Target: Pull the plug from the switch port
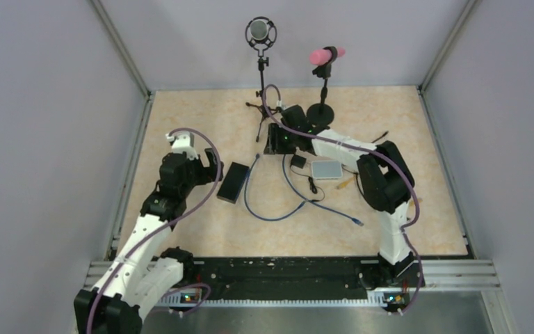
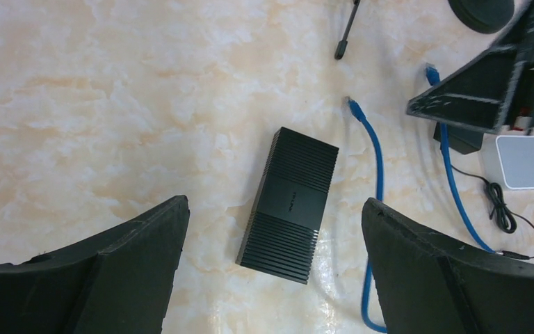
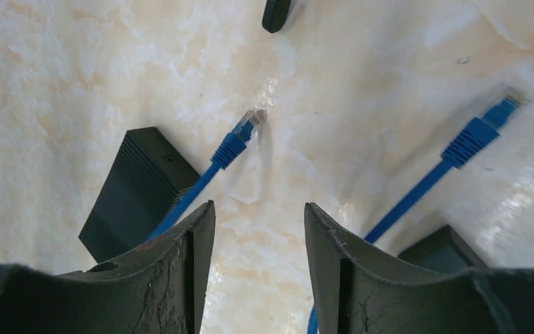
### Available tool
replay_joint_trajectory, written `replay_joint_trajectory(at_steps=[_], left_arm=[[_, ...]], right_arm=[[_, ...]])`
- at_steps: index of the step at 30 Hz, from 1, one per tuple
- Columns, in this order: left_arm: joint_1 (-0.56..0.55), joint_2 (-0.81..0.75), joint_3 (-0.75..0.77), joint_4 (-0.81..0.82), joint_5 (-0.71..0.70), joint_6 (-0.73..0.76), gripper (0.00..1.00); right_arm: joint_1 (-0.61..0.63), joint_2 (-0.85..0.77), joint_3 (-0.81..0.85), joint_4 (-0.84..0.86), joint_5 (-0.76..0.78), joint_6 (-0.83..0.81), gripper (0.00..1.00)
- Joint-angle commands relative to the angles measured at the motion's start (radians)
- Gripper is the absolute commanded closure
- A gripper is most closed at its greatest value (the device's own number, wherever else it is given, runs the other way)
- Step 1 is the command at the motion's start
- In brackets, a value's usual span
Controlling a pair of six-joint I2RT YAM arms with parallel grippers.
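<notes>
Plug (image 3: pixel 249 125) lies loose on the surface (image 3: pixel 389 69), just beside the switch (image 3: pixel 135 191), in no port. Your right tool (image 3: pixel 259 209) stands part-open and empty. The left tool (image 2: pixel 274 203) gapes wide above the switch. Pull looks done, so next lift the right arm clear.
</notes>
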Motion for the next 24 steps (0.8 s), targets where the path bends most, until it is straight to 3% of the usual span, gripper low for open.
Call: replay_joint_trajectory(at_steps=[1,9,20,24], left_arm=[[0.002,0.026,0.033,0.009,-0.008,0.001,0.01],[0.021,0.089,0.071,-0.008,-0.095,-0.046,0.01],[0.145,0.152,0.116,0.022,0.033,-0.095,0.01],[0.151,0.19,0.155,-0.025,-0.005,-0.122,0.01]], right_arm=[[0.007,-0.215,-0.036,-0.012,0.07,-0.063,0.5],[-0.068,-0.539,-0.292,-0.018,0.262,-0.109,0.42],[-0.476,-0.851,-0.531,-0.075,0.242,-0.089,0.34],[-0.566,-0.933,-0.583,-0.088,0.293,-0.105,0.32]])
